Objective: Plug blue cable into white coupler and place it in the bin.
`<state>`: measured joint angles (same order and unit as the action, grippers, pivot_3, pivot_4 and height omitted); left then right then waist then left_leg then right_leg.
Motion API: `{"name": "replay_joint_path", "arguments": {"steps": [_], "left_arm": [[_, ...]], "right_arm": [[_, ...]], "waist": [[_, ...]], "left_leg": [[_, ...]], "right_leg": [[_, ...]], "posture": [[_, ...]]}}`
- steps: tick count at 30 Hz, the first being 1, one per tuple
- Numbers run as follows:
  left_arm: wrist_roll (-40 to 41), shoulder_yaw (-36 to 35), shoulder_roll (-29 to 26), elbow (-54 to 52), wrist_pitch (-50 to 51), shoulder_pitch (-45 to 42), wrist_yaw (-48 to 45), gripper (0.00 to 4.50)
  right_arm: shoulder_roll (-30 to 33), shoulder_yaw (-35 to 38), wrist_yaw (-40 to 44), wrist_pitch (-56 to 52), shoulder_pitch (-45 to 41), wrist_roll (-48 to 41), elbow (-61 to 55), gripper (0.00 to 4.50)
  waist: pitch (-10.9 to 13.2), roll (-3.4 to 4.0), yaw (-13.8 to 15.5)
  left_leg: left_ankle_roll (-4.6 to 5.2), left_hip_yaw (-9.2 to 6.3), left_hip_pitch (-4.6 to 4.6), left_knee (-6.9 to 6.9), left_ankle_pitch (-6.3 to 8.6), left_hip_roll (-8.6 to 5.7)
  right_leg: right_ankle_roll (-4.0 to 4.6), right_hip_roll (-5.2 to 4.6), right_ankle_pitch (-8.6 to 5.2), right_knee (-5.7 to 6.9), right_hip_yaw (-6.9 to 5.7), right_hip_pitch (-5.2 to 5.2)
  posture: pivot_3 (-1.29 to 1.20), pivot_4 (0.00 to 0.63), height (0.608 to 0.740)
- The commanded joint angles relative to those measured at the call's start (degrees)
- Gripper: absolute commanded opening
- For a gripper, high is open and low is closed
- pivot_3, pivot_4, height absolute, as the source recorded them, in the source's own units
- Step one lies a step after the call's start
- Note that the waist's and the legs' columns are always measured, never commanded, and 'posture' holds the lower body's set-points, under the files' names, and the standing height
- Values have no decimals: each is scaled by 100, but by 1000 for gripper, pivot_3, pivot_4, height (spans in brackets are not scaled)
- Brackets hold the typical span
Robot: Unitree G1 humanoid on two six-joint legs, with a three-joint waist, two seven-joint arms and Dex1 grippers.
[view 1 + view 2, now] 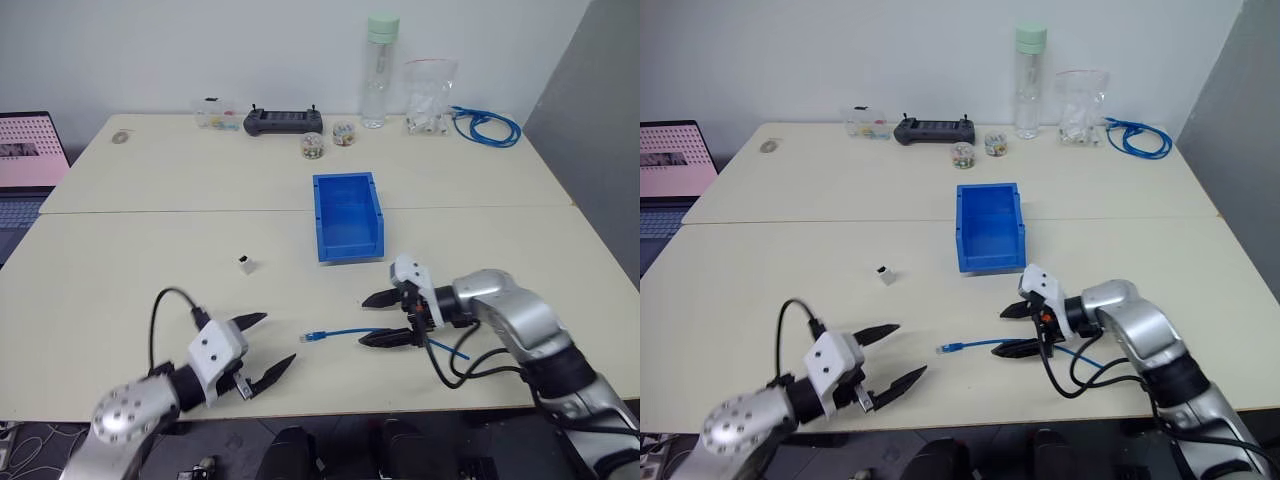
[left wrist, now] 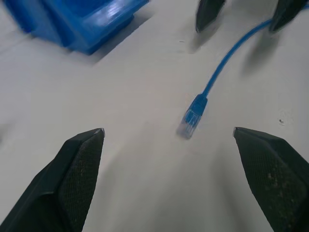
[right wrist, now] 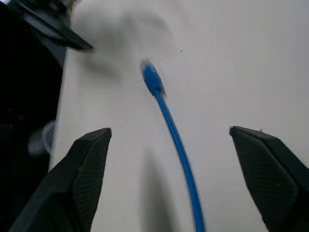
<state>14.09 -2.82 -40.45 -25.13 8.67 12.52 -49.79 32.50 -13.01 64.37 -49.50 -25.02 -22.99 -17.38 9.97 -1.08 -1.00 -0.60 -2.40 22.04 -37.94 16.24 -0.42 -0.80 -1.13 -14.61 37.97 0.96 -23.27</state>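
While both claws gape empty, the blue cable (image 1: 345, 332) lies on a cream table (image 1: 150, 270) against a white wall (image 1: 150, 50).

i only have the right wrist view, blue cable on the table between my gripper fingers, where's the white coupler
Observer: The white coupler stands alone on the table, off to the robot's left of the blue cable, apart from it.
Operator: and the bin
Observer: The bin sits farther out on the table, beyond the right gripper; nothing can be seen in it.
Operator: is left gripper busy
Observer: No, the left gripper is open with nothing in it, near the cable's plug tip.
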Motion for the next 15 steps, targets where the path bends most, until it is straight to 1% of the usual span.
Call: {"name": "replay_joint_path", "arguments": {"steps": [1,2,3,5,6,7,9,11,15], "left_arm": [[-54,495,-252,777,-641,-568,-951,4500],[-61,560,-274,974,-748,-708,-1071,4500],[-30,726,-242,1383,-746,-1067,-1334,4500],[9,924,-153,2012,-735,-1532,-1624,4500],[-71,1019,-118,2320,-862,-1681,-1713,4500],[-182,1083,-100,2574,-1043,-1766,-1750,4500],[-380,1115,39,3133,-1383,-1971,-1621,4500],[-404,1154,144,3386,-1544,-2036,-1633,4500],[-408,1386,345,3403,-1767,-1981,-1728,4500]], "right_arm": [[162,703,-503,-896,394,-775,-1335,4471],[180,786,-628,-1031,477,-889,-1503,4471],[181,1053,-839,-1219,808,-1055,-1833,4471],[149,1401,-1169,-1458,1273,-1299,-2272,4471],[149,1490,-1302,-1445,1490,-1328,-2421,4471],[167,1506,-1407,-1370,1651,-1300,-2509,4471],[337,1409,-1572,-865,2076,-962,-2655,4471],[315,1469,-1755,-666,2394,-932,-2716,4471],[387,1477,-1954,-301,2865,-865,-2822,4471]], "waist": [[0,1,-46],[0,1,-60],[1,-1,-84],[0,0,-33],[0,-1,-12],[0,0,-2],[-1,1,4],[-5,2,8],[-24,16,8]], "left_leg": [[0,1,-1,2,0,0],[0,3,-3,3,0,0],[0,3,-3,3,0,0],[0,0,-2,4,0,-2],[0,-17,1,-4,0,-2],[0,-21,2,-2,0,-1],[0,-15,2,-3,0,-3],[0,-8,-1,-5,0,-5],[0,-6,-9,-6,-1,-4]], "right_leg": [[1,0,-1,0,0,1],[0,0,-1,-1,-1,1],[0,0,-1,-1,-1,1],[-4,0,-3,-1,-2,3],[-24,4,-16,2,-10,6],[-26,5,-18,1,-11,7],[-27,5,-18,1,-10,7],[-30,-1,-17,-1,-8,9],[-35,-3,-18,-1,1,17]], "posture": [[0,150,740],[0,150,740],[0,150,740],[0,150,740],[0,150,740],[0,150,740],[0,150,740],[0,150,740],[0,150,740]]}}
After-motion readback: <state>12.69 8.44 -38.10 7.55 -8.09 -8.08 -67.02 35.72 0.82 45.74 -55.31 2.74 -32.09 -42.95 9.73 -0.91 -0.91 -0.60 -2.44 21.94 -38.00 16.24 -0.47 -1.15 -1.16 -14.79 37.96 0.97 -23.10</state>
